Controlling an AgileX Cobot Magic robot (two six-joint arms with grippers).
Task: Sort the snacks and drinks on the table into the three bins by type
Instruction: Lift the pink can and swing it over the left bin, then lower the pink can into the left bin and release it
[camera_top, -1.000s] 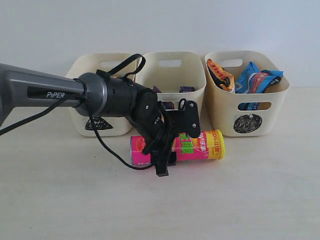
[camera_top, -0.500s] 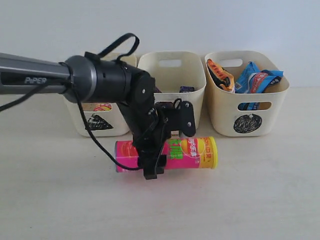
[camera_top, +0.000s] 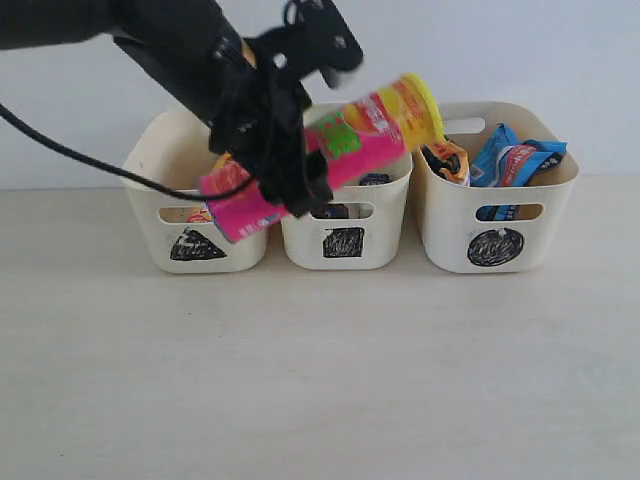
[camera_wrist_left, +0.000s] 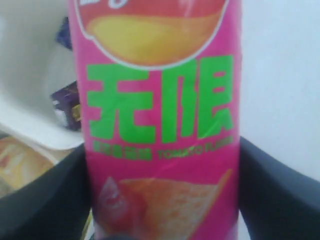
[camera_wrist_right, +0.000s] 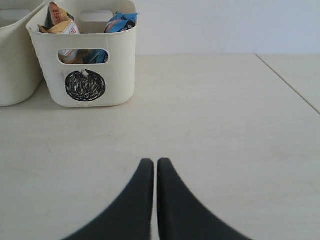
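Exterior view: we see the whole scene. The left gripper (camera_top: 290, 150) holds the pink chip tube (camera_top: 365, 135) up in the air, off the table (camera_top: 320, 380). The tube hangs in front of the triangle bin (camera_top: 240, 250) and the square bin (camera_top: 385, 235).
Left wrist view: we see mostly the tube (camera_wrist_left: 160, 125) up close, with big green letters on it. Two dark fingers (camera_wrist_left: 280, 195) press on its two sides. Behind it a small purple box (camera_wrist_left: 67, 102) lies in a cream bin, and we cannot tell from here which bin.
Right wrist view: we see the right gripper (camera_wrist_right: 151, 164), which the exterior view leaves out. Its two fingers are pressed together with nothing between them. It sits low over the table (camera_wrist_right: 225, 125), well apart from the circle bin (camera_wrist_right: 120, 65).
Left arm: it comes in high from the upper left of the exterior view and bends down to the tube.
Left hand: it grips the tube around its middle.
Tube direction: it is tilted. Its long side runs from low left to high right. The yellow end (camera_top: 422, 100) points up, near the circle bin (camera_top: 450, 235). The pink end is low, in front of the triangle bin.
Circle bin: an orange-brown packet (camera_top: 445, 150) and blue packets (camera_top: 510, 155) stick up from it.
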